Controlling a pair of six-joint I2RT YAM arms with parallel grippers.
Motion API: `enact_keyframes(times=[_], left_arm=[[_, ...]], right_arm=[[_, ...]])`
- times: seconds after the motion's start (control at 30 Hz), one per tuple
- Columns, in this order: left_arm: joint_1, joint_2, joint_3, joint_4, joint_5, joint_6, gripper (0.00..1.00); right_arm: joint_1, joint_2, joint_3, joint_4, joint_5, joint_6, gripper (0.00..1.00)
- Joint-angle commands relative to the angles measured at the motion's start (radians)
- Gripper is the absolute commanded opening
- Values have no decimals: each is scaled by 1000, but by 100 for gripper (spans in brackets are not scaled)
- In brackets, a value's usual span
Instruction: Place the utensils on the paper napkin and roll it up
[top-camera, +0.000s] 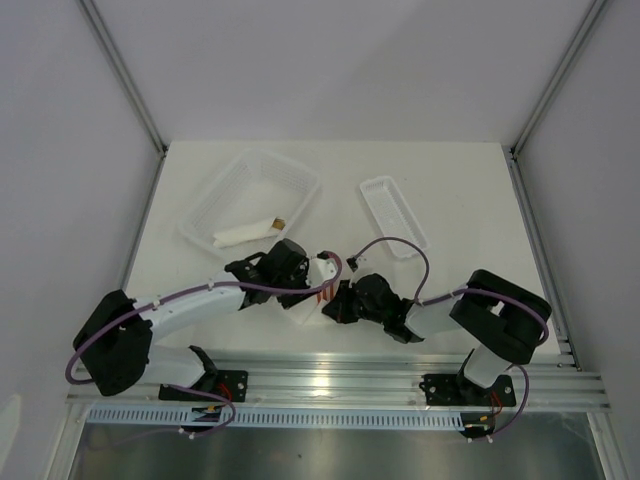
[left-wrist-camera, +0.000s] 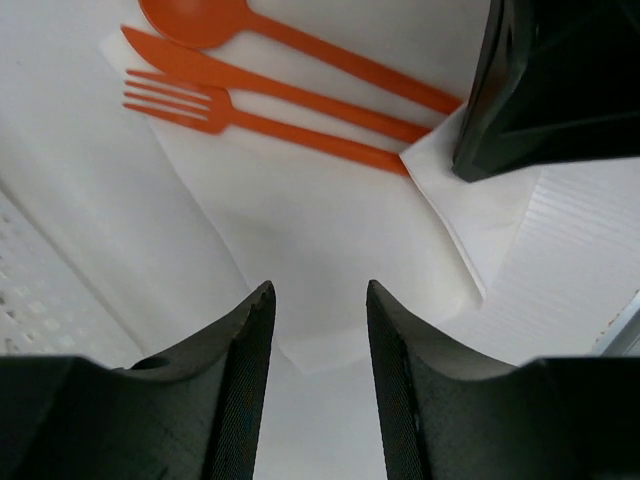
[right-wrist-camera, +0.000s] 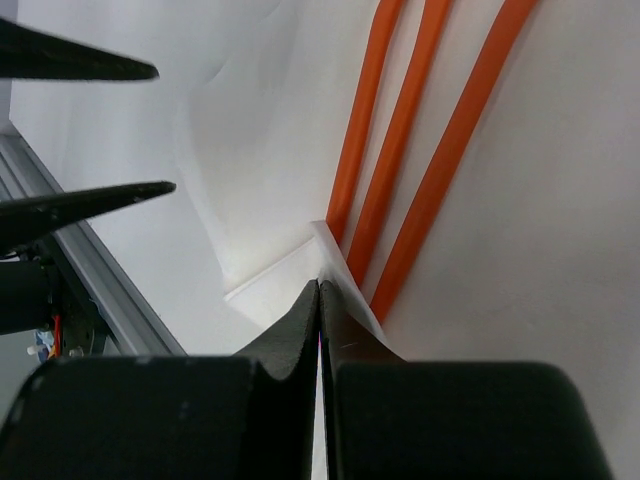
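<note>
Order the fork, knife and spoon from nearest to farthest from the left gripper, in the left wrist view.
From the left gripper:
1. Fork, lowest in view, lying on the napkin.
2. Knife, in the middle, just beyond the fork.
3. Spoon, at the top edge.

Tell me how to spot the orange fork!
On the white table, find the white paper napkin between the robot's left arm and right arm. Three orange utensils lie side by side on it. The fork is on the outside next to the knife, and only it ends in thin prongs; the spoon has a round bowl.
</note>
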Motion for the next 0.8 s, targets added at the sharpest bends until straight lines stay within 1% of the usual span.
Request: enact_keyframes(times=[0.0, 0.1, 0.13, 0.27, 0.33, 0.4, 0.47, 0.5, 0.53, 0.57, 0.6, 0.67, 0.7, 0.77], left_arm=[[-4, -76, -44, 68, 3, -47, 46], [-4, -154, -72, 66, 19, -35, 48], [-4, -194, -81, 44, 23, -22, 48], [-6, -205, -32, -114, -39, 55, 49], [-4, -231, -21, -162, -39, 135, 49], [-4, -277, -11, -219, -3, 208, 48], [-13, -297, -9, -257, 46, 274, 44], [-18, -303, -20, -256, 51, 296, 42], [-36, -313, -26, -247, 60, 320, 41], [-47, -325, -47, -231, 69, 377, 40], [-56, -358, -76, -187, 117, 408, 38], [-84, -389, -123, -142, 195, 480, 38], [-96, -394, -136, -113, 251, 485, 39], [-134, -363, -166, -44, 283, 473, 40]], right_arm=[[0, 11, -5, 30, -1, 6, 0], [2, -15, -5, -4, 31, -3, 0], [3, -23, -6, -16, 33, -13, 0], [6, -63, -15, -41, 65, -31, 0], [9, -80, -17, -48, 65, -31, 0], [12, -89, -22, -44, 68, -31, 0], [14, -90, -22, -35, 63, -31, 0], [14, -87, -22, -19, 57, -31, 0], [14, -86, -25, -10, 53, -31, 0], [15, -86, -26, -6, 48, -30, 0], [14, -87, -26, 2, 46, -28, 0], [12, -86, -22, 4, 45, -29, 0], [11, -83, -18, -4, 45, -31, 0], [5, -78, -11, -9, 14, -33, 0]])
